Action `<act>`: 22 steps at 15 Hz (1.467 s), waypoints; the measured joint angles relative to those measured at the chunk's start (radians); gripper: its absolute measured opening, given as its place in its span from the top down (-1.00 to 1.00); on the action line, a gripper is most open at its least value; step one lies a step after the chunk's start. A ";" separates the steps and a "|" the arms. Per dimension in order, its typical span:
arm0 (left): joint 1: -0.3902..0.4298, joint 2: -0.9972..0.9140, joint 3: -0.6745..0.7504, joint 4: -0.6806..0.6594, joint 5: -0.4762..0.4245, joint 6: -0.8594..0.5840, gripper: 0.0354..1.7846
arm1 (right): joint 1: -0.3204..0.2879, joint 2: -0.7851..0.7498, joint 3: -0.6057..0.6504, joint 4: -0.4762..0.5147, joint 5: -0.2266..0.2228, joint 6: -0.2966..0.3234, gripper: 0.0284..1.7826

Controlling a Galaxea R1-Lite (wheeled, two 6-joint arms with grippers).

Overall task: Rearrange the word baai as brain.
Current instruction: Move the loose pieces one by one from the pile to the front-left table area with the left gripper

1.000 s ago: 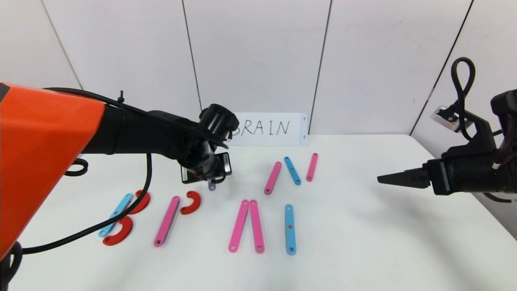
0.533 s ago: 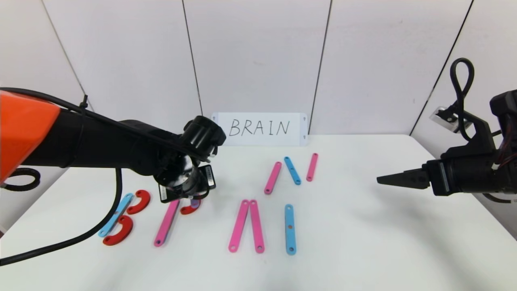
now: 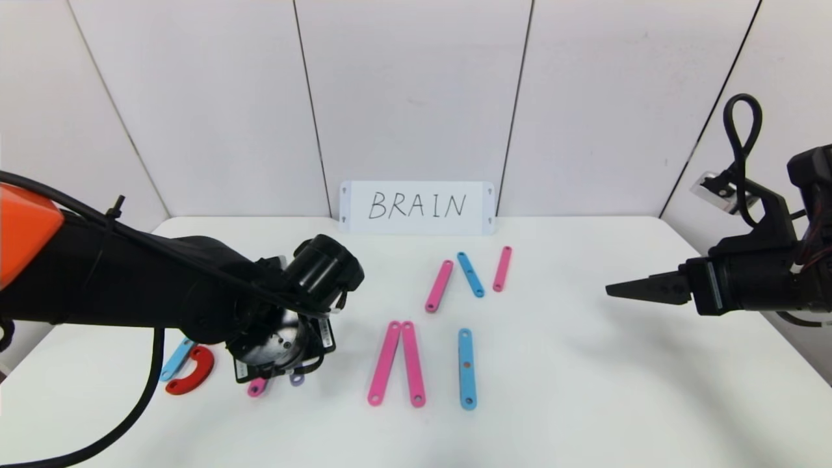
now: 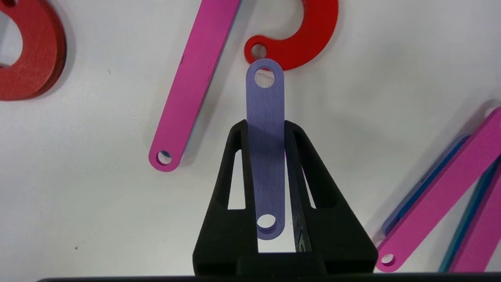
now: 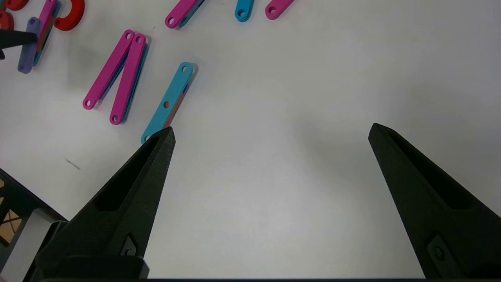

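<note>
My left gripper (image 4: 265,126) is shut on the short purple bar (image 4: 265,156), holding it low over the table. The bar's free end (image 3: 297,379) shows beside the near end of a long pink bar (image 3: 256,388). In the left wrist view that pink bar (image 4: 195,82) and a red C-curve (image 4: 303,39) lie just beyond the purple bar's tip. A red C-curve (image 3: 190,372) and a blue bar (image 3: 177,359) lie further left, partly hidden by my arm. My right gripper (image 3: 614,289) hovers open and empty over the table's right side.
Two pink bars (image 3: 396,364) meet at their far ends, with a blue bar (image 3: 467,368) to their right. Behind them pink, blue and pink bars form an N (image 3: 469,276). A white card (image 3: 417,207) reading BRAIN stands at the back wall.
My left arm has swung toward the table's front left, carrying the purple bar from behind the red curve to the pink bar's near end. The right arm has stayed still.
</note>
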 joint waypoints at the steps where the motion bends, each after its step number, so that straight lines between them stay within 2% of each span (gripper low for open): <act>1: -0.003 -0.002 0.021 -0.010 0.000 -0.009 0.72 | 0.001 0.000 0.000 0.000 0.000 0.000 -0.94; 6: -0.009 -0.003 0.082 -0.068 -0.010 -0.014 0.72 | 0.001 0.001 0.000 0.000 -0.001 0.000 -0.94; 19: 0.013 0.040 0.092 -0.096 -0.002 -0.012 0.72 | 0.001 0.001 0.002 0.000 0.000 0.000 -0.94; 22: 0.013 0.042 0.092 -0.109 -0.003 -0.009 0.59 | 0.002 0.001 0.003 0.000 0.000 0.000 -0.94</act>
